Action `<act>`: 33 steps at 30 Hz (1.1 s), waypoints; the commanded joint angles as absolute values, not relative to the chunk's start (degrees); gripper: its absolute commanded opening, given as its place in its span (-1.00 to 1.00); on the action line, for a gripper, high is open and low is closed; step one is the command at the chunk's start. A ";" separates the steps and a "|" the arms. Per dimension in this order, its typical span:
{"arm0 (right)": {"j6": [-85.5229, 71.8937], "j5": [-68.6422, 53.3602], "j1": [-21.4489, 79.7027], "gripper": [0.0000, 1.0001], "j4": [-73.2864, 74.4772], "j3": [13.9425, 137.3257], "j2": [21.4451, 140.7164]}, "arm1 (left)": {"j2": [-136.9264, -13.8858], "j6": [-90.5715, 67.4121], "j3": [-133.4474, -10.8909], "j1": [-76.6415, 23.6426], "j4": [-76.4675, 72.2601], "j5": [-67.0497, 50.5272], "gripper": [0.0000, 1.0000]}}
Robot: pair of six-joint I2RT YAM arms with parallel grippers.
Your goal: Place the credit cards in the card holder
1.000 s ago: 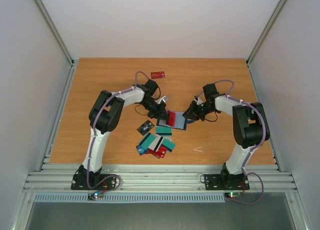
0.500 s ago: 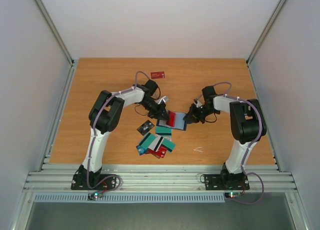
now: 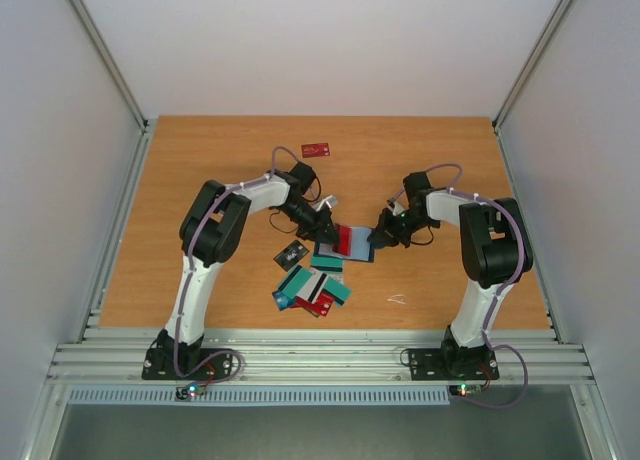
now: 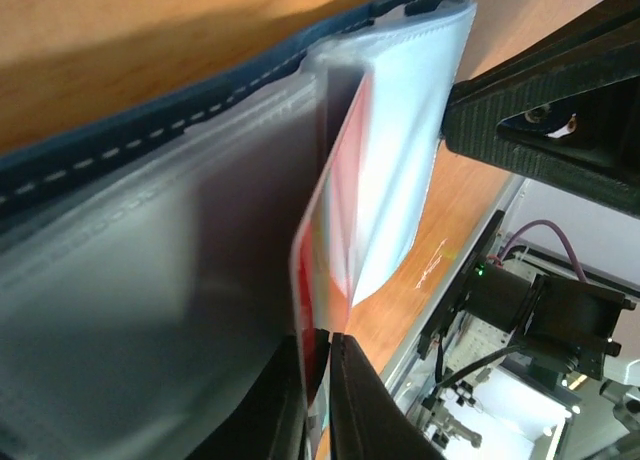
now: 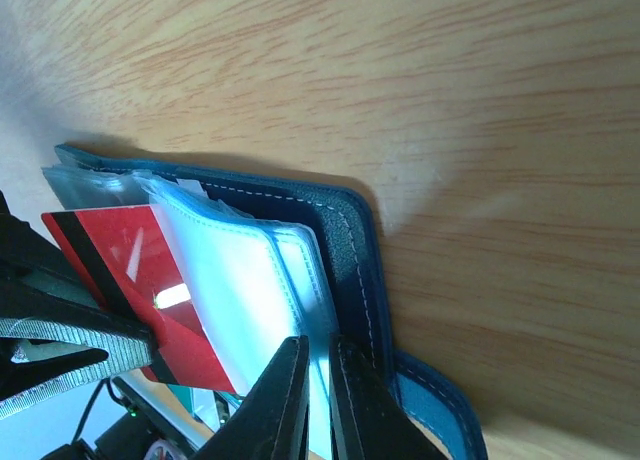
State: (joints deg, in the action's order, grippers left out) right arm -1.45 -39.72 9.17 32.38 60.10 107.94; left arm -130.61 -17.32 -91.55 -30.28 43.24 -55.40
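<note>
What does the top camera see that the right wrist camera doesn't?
Only the top camera shows the heap of loose cards near the front and a lone red card far back on the table. Only the right wrist camera shows the held red card with its black stripe, and the stitched clear pockets. Both show the blue card holder lying open, the left gripper pinching that card, and the right gripper nipping a pocket.
</note>
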 commanded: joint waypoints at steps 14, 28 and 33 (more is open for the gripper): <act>2.86 -32.35 9.23 -0.81 42.83 64.32 107.66 | -133.77 -14.59 -95.17 -30.85 48.10 -56.12 -0.61; 3.56 -34.09 9.64 -0.81 43.24 66.94 110.62 | -139.24 -11.54 -103.42 -32.63 54.67 -54.88 -0.77; 3.87 -34.32 9.68 -0.81 43.32 67.37 111.06 | -139.48 -9.49 -105.22 -33.13 58.99 -53.11 -0.86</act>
State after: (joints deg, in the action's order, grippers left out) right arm 2.70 -34.54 9.34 43.40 66.08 109.47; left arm -137.86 -11.86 -103.50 -32.32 54.33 -55.92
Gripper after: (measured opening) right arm 0.095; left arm 0.076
